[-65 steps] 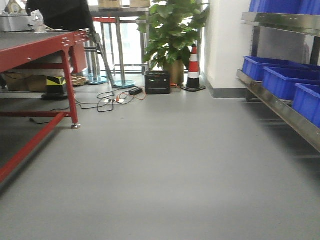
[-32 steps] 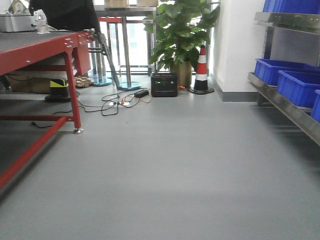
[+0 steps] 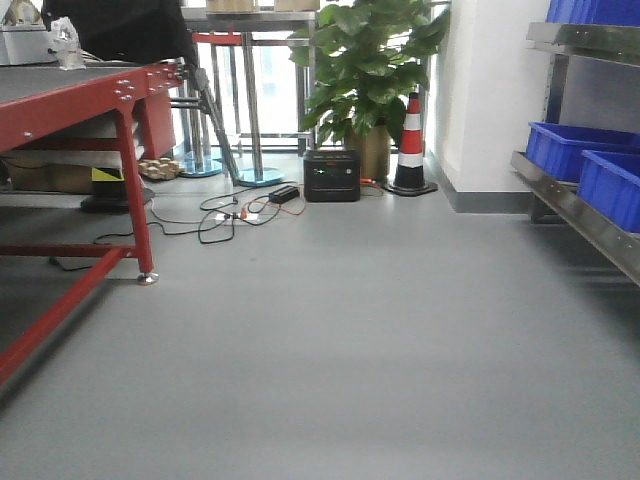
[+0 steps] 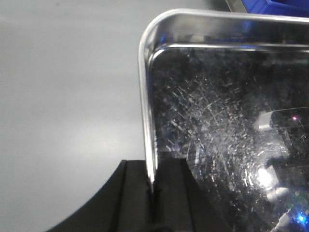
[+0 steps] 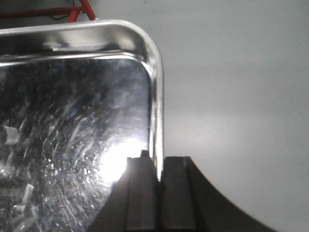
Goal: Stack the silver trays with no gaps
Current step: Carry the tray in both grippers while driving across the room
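A shiny, scratched silver tray (image 4: 227,121) hangs above the grey floor, held by both arms. In the left wrist view my left gripper (image 4: 153,188) is shut on the tray's left rim, with one black finger on each side of the thin edge. The right wrist view shows the same tray (image 5: 72,121), its right rim pinched in my right gripper (image 5: 158,169) just below the rounded corner. No tray or gripper shows in the front view.
A red-framed table (image 3: 60,95) stands at the left. At the right is a steel shelf rail (image 3: 580,215) carrying blue bins (image 3: 575,150). Ahead are a potted plant (image 3: 370,60), a striped cone (image 3: 410,145), a black box (image 3: 332,176) and floor cables (image 3: 225,210).
In the front view the plant, cone and shelf have slid to the right. The shelf and blue bins now sit nearer the right edge and fewer bins show.
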Controlling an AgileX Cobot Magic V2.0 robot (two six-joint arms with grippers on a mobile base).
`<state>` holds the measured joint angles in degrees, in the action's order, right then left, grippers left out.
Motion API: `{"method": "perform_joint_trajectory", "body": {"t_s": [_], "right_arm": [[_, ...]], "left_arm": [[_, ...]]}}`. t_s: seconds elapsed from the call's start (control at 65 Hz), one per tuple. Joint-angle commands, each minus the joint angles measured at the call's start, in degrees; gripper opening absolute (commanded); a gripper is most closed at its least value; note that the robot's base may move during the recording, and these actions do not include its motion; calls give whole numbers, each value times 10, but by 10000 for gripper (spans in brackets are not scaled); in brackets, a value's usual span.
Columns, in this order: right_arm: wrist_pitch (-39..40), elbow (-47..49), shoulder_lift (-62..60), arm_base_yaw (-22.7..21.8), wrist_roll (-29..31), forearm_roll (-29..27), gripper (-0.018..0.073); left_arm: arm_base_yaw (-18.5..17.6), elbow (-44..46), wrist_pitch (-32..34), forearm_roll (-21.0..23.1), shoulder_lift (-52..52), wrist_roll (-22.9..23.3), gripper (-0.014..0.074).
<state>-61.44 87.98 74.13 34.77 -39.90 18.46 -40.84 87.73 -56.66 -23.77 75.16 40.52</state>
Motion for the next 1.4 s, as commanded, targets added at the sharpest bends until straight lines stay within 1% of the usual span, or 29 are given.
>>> {"method": "perform_joint_trajectory", "body": {"t_s": [0.0, 0.585, 0.692, 1.385], "right_arm": [[6, 0, -8, -3, 2, 24, -57], [6, 0, -8, -3, 2, 24, -57], [6, 0, -8, -3, 2, 24, -57], [20, 0, -8, -3, 2, 24, -57]], "left_arm": [[-2, 5, 7, -15, -9, -1, -16], [-2, 5, 7, -15, -9, -1, -16], [-2, 5, 7, -26, -9, -1, -16], [-2, 5, 7, -26, -9, -1, -16]]}}
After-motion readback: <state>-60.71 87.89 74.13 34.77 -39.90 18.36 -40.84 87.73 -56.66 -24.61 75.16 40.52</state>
